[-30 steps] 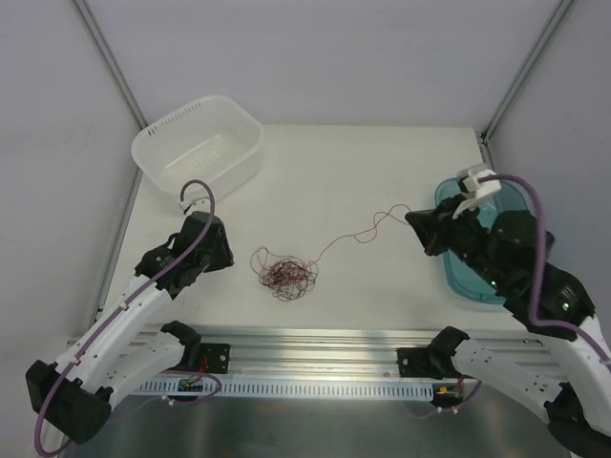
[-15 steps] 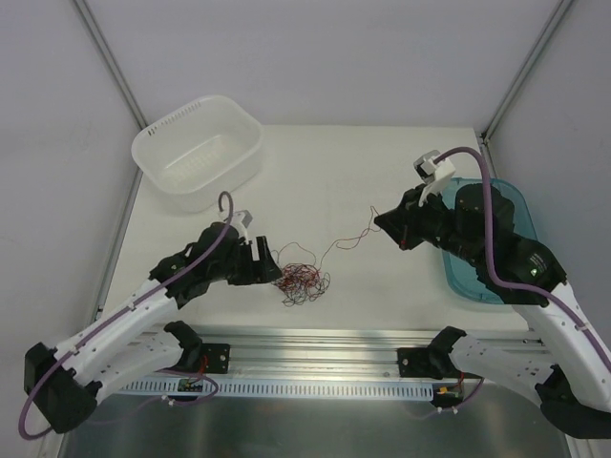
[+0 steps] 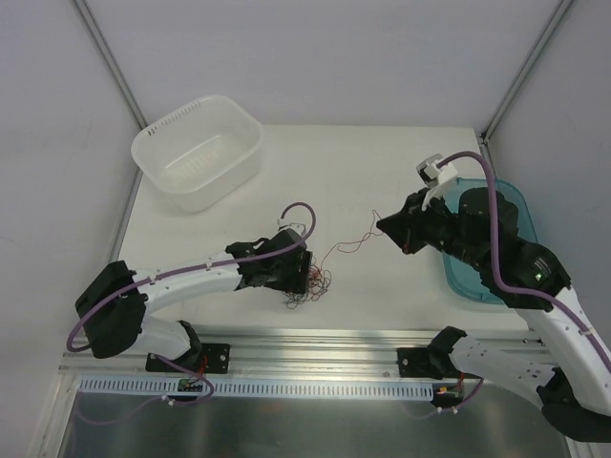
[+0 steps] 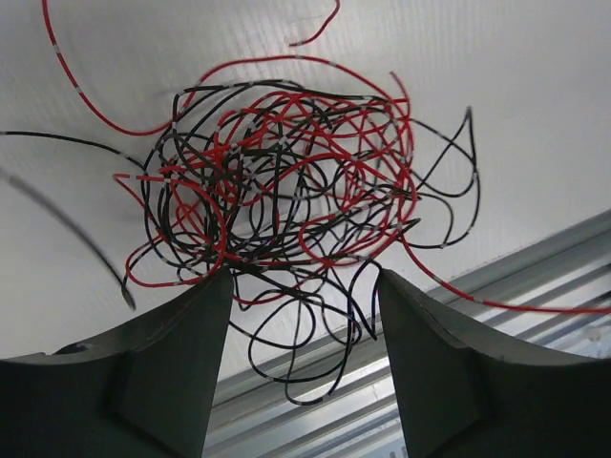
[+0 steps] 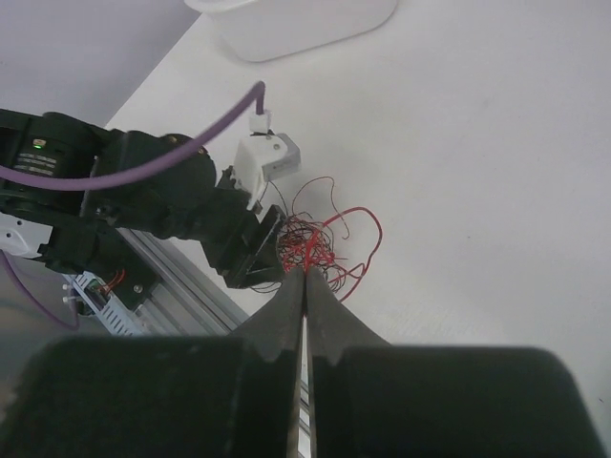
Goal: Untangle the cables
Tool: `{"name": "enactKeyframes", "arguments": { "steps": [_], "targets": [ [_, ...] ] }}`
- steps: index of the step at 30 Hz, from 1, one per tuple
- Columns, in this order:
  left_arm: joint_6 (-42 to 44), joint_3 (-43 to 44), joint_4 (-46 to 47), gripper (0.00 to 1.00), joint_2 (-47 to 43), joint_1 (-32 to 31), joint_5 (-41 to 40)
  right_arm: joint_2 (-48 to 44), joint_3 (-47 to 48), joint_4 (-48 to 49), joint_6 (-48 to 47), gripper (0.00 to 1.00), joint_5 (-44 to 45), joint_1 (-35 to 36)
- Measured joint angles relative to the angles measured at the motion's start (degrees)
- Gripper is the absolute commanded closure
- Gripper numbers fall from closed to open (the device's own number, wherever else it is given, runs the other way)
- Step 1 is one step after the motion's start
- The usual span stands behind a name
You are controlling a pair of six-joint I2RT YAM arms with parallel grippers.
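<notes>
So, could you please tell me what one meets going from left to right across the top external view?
A white perforated plastic basket → tangle of thin red and black cables → loose red cable strand → right pincer → translucent teal tray.

Bright, even light is filling every view, casting only faint shadows; the cables [image 4: 286, 172] are showing sharp, the near fingers [image 5: 277, 329] blurring.
</notes>
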Motion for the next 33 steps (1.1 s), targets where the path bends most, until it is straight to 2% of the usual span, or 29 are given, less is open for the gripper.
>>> {"name": "enactKeyframes", "arguments": {
  "steps": [3,5,7,12,17,22,28,33],
  "targets": [
    [-0.1,0.3,0.1,0.64,3.8,-0.4,-1.0,-0.8,0.0,-0.3,0.0,0.99,0.0,0.0],
    [0.1,0.3,0.0,0.88,5.1,-0.3,-2.5,-1.4,0.0,-0.7,0.0,1.0,0.4,0.0],
    [0.0,0.4,-0.4,1.0,5.2,-0.2,-4.3,-2.3,0.3,-2.1,-0.1,0.99,1.6,0.0],
    [1.7,1.6,-2.6,1.0,3.8,4.0,-7.9,-5.2,3.0,-7.0,-1.4,0.99,8.3,0.0],
    [4.0,1.8,-5.2,1.0,-1.6,17.6,-10.5,-9.1,8.5,-11.1,-3.1,0.99,15.1,0.0],
    [5.9,2.7,-7.6,1.0,-3.2,25.9,-13.0,-13.6,14.1,-13.6,-4.2,0.99,20.2,0.0],
    [7.1,2.8,-9.8,1.0,-2.9,30.9,-13.4,-17.7,15.1,-14.8,-4.5,0.99,23.0,0.0],
    [7.7,2.8,-10.4,1.0,-2.5,32.4,-13.1,-18.0,8.8,-15.1,-3.8,0.99,22.0,0.0]
  ]
}}
